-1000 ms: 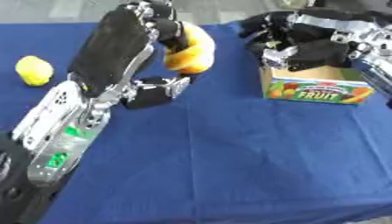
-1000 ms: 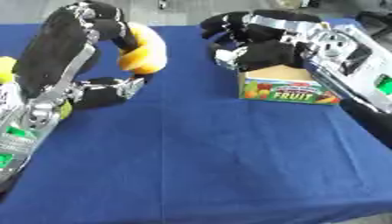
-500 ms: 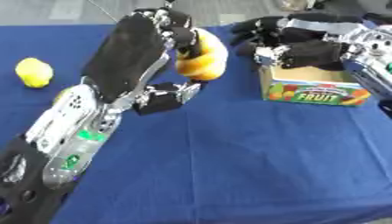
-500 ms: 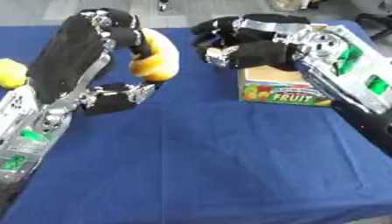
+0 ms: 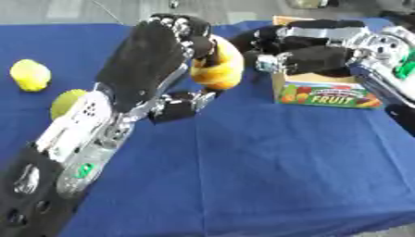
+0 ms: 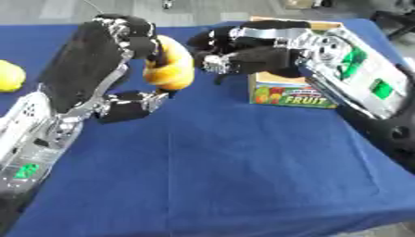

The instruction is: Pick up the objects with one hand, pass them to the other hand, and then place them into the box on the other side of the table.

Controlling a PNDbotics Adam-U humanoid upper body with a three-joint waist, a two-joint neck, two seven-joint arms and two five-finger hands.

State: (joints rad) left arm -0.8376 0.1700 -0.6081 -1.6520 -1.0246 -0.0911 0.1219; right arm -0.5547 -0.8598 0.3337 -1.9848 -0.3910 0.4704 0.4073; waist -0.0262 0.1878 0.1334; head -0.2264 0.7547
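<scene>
1. Lemons: a yellow one [image 5: 30, 75] lies at the far left of the blue table [image 5: 267, 176], and a second yellow-green fruit [image 5: 66, 102] is seen just beside the left forearm, partly hidden by it. Both are judged to be waiting their turn.
2. The left hand [image 5: 154, 55] is raised over the middle of the table, its fingers curled round an orange-yellow fruit [image 5: 217, 65], which is held clear of the cloth and turned toward the other hand, apparently so it can be taken.
3. The right hand [image 6: 251, 51] is held just beside the fruit, its fingers bent but spread, with nothing in them. Whether they touch the fruit cannot be told. The hand-over is judged not yet done.
4. The fruit box [image 5: 320, 92], marked FRUIT, stands on the right side, directly under and behind the right hand, so only a short carry is expected once the fruit is passed.
</scene>
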